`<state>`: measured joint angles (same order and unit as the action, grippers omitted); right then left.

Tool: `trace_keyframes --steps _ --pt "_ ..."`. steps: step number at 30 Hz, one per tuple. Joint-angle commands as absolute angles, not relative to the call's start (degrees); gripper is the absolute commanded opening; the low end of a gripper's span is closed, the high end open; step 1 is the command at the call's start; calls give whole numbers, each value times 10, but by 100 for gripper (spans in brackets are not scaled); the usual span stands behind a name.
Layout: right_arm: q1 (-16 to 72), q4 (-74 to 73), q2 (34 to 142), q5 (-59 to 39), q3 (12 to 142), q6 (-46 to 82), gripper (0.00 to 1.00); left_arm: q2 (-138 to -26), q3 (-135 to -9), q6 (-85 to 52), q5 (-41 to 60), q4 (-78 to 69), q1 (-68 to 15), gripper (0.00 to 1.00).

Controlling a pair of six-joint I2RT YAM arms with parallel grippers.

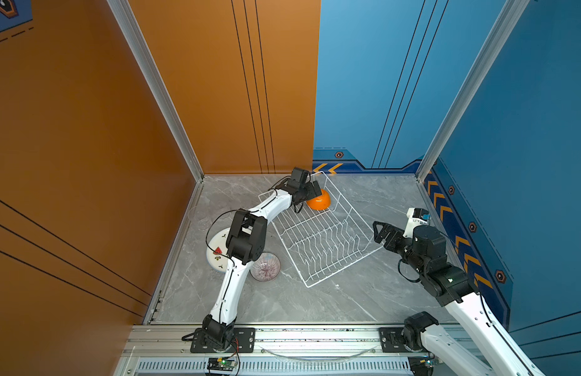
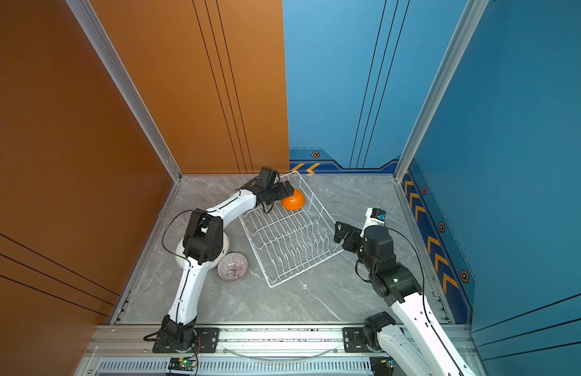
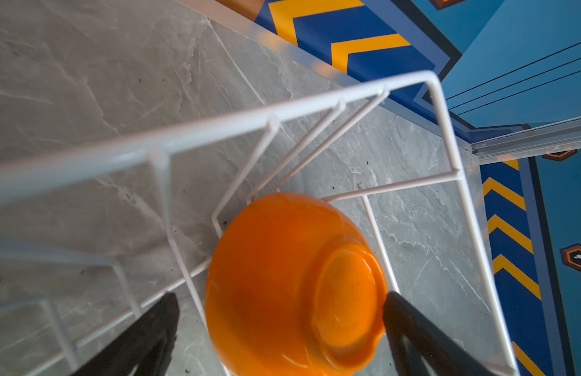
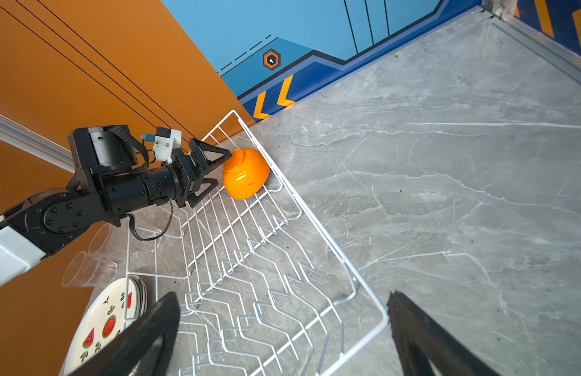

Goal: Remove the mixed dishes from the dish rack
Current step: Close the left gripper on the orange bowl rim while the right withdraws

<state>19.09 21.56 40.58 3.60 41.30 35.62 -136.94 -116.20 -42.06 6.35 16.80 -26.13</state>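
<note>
Where the left gripper (image 4: 224,166) hangs: at the far end of the dish rack (image 1: 325,241), jaws spread wide and holding nothing, nose pointed at the orange bowl (image 1: 320,201).
Bowl from the pincer: dead ahead. It lies tipped over, its foot ring turned toward the gripper and its mouth turned away into the rack's far corner.
Finger placement: in the left wrist view one finger (image 3: 412,325) sits at the edge of the foot ring, touching or just short of it, I cannot tell which. The other finger (image 3: 152,332) stands clear of the bowl's flank.
Judgement on the grip: the jaws straddle the bowl across its width, so closing looks like the next step.
Nearer arm: the left, by far. The right gripper (image 1: 376,231) hovers open and empty by the rack's near right side, well apart from the bowl.
In the way: the rack's corner wires hem the bowl on its far sides. The top rim wire crosses close above, so the way out looks to be up and back.
Long axis: the rack runs diagonally from the near middle of the table (image 1: 347,309) toward the back wall.
Already out: the watermelon plate (image 4: 103,325), the grey-striped bowl (image 1: 265,267) and the clear glasses (image 4: 83,270), all on the table left of the rack.
Rack contents: only the orange bowl.
</note>
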Motion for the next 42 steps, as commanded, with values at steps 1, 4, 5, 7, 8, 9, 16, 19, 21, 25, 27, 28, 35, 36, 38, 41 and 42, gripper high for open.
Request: trace_keyframes --steps 1,4,5,7,8,9,16,19,21,25,27,28,35,36,38,41,42 --pt "187 240 394 63 396 352 100 -1390 -1199 -409 80 211 -258 98" --pt "184 239 388 65 391 354 100 -1405 -1209 -413 95 215 -259 98" --pt "184 239 386 65 388 355 100 -1411 -1213 -416 100 216 -259 98" --pt "182 242 383 66 386 357 100 -1422 -1226 -418 103 225 -260 98" --pt "181 243 381 66 385 357 100 -1428 -1233 -417 103 230 -261 98" --pt "180 246 379 67 385 358 100 -1432 -1239 -416 98 235 -262 98" --pt "168 259 363 70 382 357 100 -1454 -1261 -426 103 237 -265 98" --pt "163 262 365 69 382 358 100 -1464 -1276 -439 115 237 -269 98" --pt "161 263 367 69 381 359 100 -1463 -1279 -447 124 236 -271 98" --pt "156 266 372 67 381 359 100 -1439 -1275 -443 125 236 -278 98" --pt "155 266 373 65 380 359 100 -1426 -1271 -442 123 235 -281 98" --pt "155 266 373 65 380 360 100 -1420 -1269 -444 123 232 -282 98" --pt "153 267 377 64 379 362 100 -1391 -1255 -472 152 201 -288 98" --pt "153 267 377 63 379 363 100 -1387 -1254 -469 151 201 -290 99" --pt "152 267 377 63 379 362 100 -1374 -1247 -463 145 200 -292 99" --pt "151 266 379 63 380 362 100 -1355 -1227 -461 143 191 -292 100" --pt "151 266 380 63 380 362 100 -1350 -1220 -460 143 184 -293 100"
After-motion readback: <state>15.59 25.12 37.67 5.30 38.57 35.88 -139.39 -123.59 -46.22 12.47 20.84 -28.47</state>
